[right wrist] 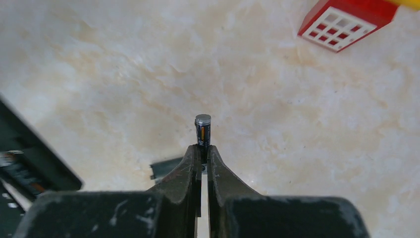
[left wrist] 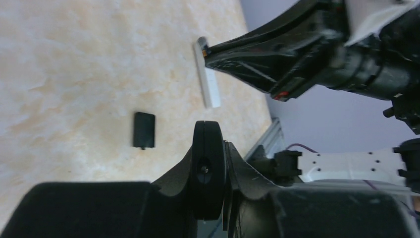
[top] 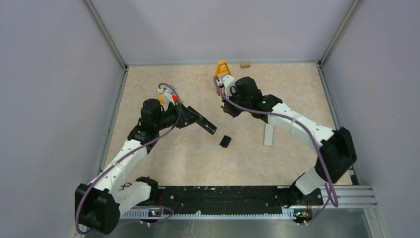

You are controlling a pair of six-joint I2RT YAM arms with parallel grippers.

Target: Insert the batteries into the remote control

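Centre: a small flat black rectangular cover (top: 225, 142) lies alone, with bare beige marbled worktop (top: 198, 163) all round it.
Left of centre: a long black remote control (top: 204, 124) juts from the left gripper (top: 190, 118), its tip near the cover.
Right: a slim white bar (top: 268, 135) lies partly beneath the right arm.
Far edge: an orange triangular frame (top: 222, 68) stands just behind the right gripper (top: 227, 110), and a small brown block (top: 244, 65) sits by the wall.

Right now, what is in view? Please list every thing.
battery: one, dark with silver cap, in right end effector
remote: one, black, in left end effector
cover: one, black, between arms
bar: one, white, beside right arm
block: one, red with white grid, on table
toy: one, orange-yellow, far edge
cube: one, tan, far edge
table: one, beige
left end effector: one, black, shut on remote
right end effector: one, black, shut on battery
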